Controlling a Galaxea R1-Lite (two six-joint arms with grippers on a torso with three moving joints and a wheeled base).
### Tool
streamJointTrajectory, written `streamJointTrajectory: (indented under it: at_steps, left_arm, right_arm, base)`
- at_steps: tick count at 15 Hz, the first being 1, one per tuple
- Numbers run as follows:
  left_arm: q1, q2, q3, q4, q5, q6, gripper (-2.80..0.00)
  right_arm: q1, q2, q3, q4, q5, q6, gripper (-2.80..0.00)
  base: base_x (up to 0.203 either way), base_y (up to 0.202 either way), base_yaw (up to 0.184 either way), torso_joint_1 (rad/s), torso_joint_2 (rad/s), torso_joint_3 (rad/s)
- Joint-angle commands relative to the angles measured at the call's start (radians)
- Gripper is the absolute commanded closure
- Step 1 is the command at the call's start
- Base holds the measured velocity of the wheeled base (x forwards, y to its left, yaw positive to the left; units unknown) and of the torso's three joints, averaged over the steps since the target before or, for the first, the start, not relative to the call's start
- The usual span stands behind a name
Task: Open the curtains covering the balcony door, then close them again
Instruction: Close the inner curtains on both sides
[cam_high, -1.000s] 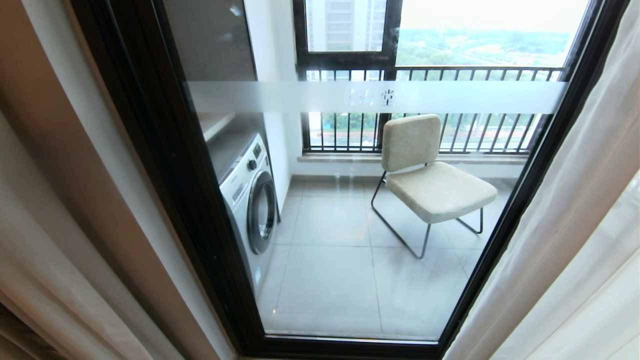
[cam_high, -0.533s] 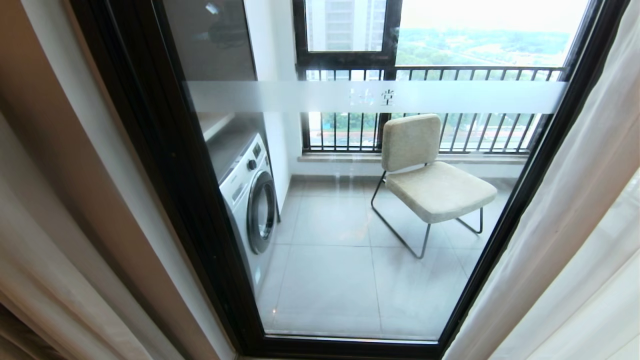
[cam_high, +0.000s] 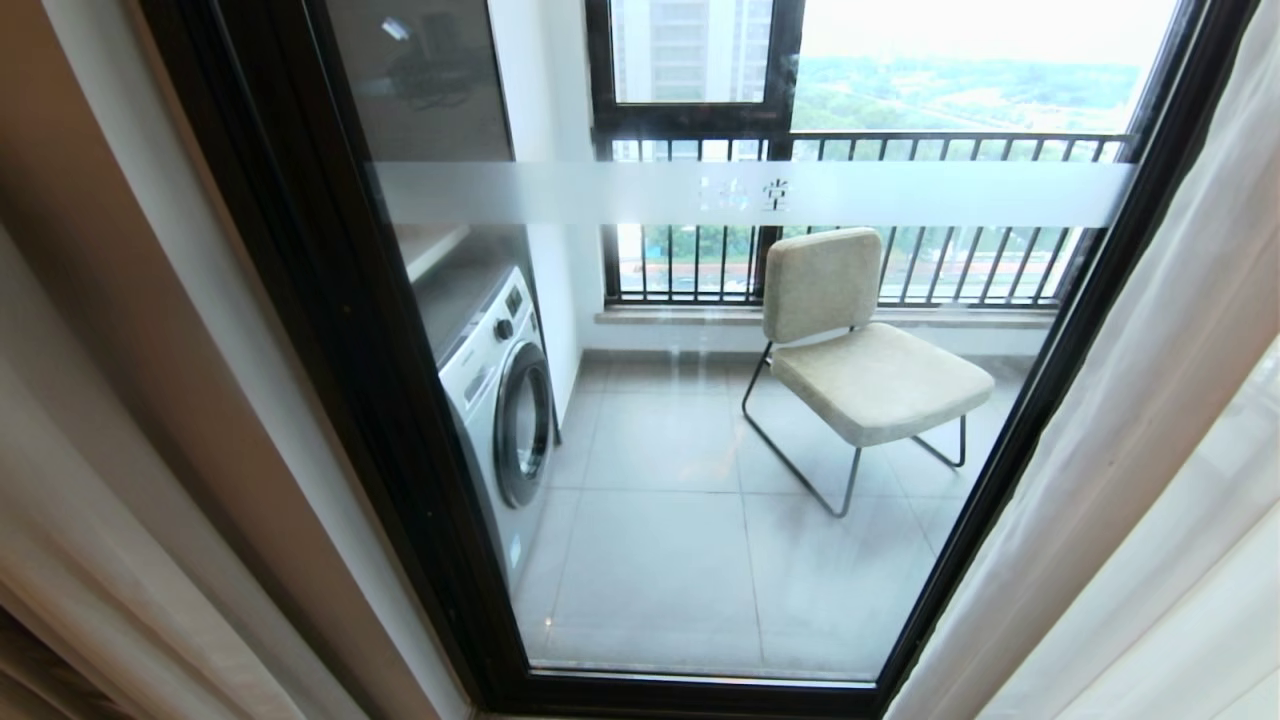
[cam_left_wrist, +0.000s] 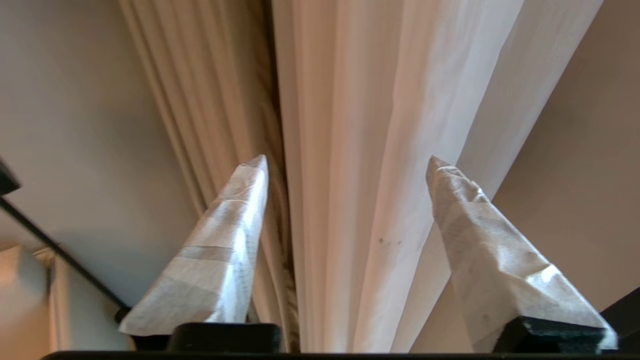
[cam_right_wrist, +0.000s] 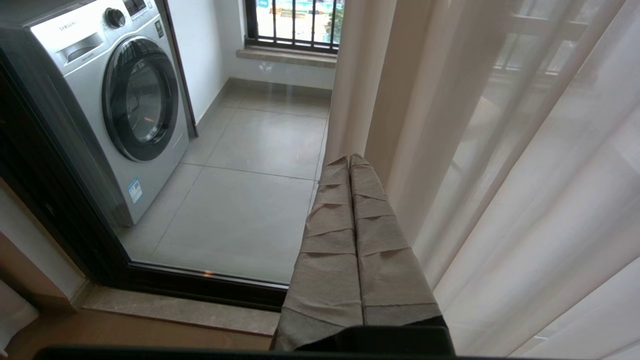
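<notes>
Head view: balcony door (cam_high: 700, 450) uncovered, curtains (cam_high: 1150, 450) gathered at both sides. Left wrist view: my left gripper (cam_left_wrist: 345, 162) spread apart, empty, the vertical folds straight ahead between the fingertips. Right wrist view: my right gripper (cam_right_wrist: 350, 159) pressed together, idle beside sheer.

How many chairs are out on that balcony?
1. The beige padded chair stands on the balcony tiles behind the balcony door, right of the washing machine. Curtains could hide others.
</notes>
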Motion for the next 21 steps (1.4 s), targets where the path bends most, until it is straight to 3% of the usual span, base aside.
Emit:
streamJointTrajectory:
  at_steps: [1, 7, 12, 17, 21]
  left_arm:
    - [0.001, 0.083, -0.002, -0.048, -0.015, -0.002, -2.80]
    - [0.001, 0.257, -0.042, -0.242, -0.053, -0.008, -2.80]
    - [0.003, 0.355, -0.096, -0.335, -0.186, -0.071, -2.80]
    - [0.035, 0.403, -0.156, -0.340, -0.388, -0.144, -2.80]
    - [0.052, 0.450, -0.235, -0.340, -0.459, -0.167, -2.80]
  right_arm:
    - [-0.001, 0.000, 0.000, 0.000, 0.001, -0.001, 0.00]
    - [0.001, 0.000, 0.000, 0.001, 0.001, -0.001, 0.00]
    - [0.000, 0.000, 0.000, 0.001, 0.001, -0.001, 0.00]
    - [0.001, 0.000, 0.000, 0.000, 0.001, -0.001, 0.00]
    - [0.001, 0.000, 0.000, 0.000, 0.001, -0.001, 0.00]
  base:
    - [0.000, 0.000, 0.000, 0.000, 0.00, 0.000]
    - [0.000, 0.000, 0.000, 0.000, 0.00, 0.000]
    - [0.000, 0.000, 0.000, 0.000, 0.00, 0.000]
    - [0.000, 0.000, 0.000, 0.000, 0.00, 0.000]
    - [0.000, 0.000, 0.000, 0.000, 0.00, 0.000]
